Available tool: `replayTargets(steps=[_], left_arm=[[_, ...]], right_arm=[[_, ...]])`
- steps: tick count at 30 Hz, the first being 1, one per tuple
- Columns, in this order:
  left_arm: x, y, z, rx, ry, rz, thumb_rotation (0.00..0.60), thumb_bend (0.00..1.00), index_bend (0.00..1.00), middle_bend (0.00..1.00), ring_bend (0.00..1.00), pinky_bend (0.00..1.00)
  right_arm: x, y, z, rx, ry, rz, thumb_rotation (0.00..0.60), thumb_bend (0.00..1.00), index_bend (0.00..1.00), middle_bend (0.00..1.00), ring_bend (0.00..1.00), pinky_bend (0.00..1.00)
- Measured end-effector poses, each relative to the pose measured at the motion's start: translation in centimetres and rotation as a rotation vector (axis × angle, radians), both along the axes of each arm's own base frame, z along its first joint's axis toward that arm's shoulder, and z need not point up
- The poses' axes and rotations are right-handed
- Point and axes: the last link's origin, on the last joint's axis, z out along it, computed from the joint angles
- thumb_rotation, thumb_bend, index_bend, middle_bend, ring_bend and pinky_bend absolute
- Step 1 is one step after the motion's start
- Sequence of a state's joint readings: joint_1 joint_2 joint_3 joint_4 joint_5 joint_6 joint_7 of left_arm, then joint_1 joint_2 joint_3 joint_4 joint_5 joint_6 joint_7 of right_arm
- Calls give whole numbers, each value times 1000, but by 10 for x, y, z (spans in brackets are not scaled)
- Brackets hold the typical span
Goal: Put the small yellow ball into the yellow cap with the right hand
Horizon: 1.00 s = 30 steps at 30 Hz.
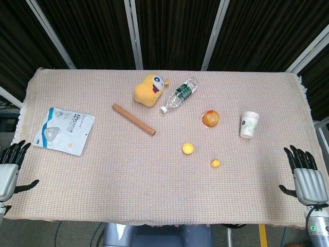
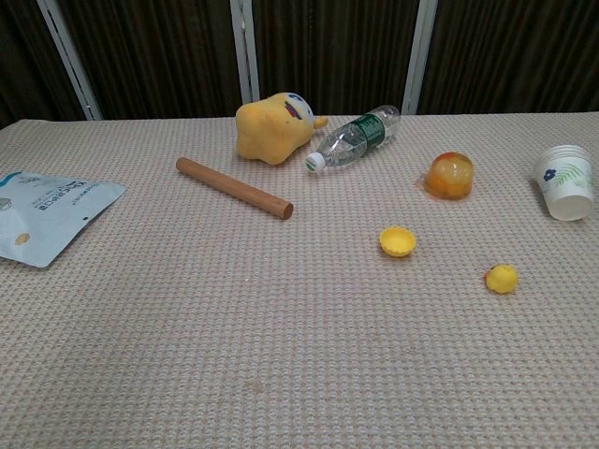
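Note:
The small yellow ball [image 1: 215, 163] [image 2: 502, 278] lies on the woven tablecloth right of centre. The yellow cap [image 1: 187, 148] [image 2: 398, 241] sits a short way to its upper left, opening upward, with nothing inside. My right hand [image 1: 307, 177] hovers at the table's right edge, well to the right of the ball, fingers spread and holding nothing. At the left edge my left hand [image 1: 10, 167] is likewise open with nothing in it. Neither hand shows in the chest view.
A white paper cup [image 1: 249, 124] lies on its side right of an orange jelly cup [image 1: 210, 118]. Behind the cap lie a plastic bottle [image 1: 179, 94], a yellow plush toy [image 1: 149, 89] and a wooden rod [image 1: 133, 119]. A mask packet [image 1: 64, 130] lies at the left.

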<state>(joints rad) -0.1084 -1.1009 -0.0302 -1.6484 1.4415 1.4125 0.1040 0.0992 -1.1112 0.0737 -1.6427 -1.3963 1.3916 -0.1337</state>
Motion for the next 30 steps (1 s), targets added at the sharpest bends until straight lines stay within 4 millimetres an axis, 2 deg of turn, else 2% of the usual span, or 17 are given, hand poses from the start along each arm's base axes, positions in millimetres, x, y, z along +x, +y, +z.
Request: replayTargets(steps=[30], left_arm=[[1, -1, 0, 7, -2, -6, 600, 0, 0, 0, 0, 94]], right_arm=[[2, 0, 0, -29, -21, 32, 600, 0, 0, 0, 0, 0]])
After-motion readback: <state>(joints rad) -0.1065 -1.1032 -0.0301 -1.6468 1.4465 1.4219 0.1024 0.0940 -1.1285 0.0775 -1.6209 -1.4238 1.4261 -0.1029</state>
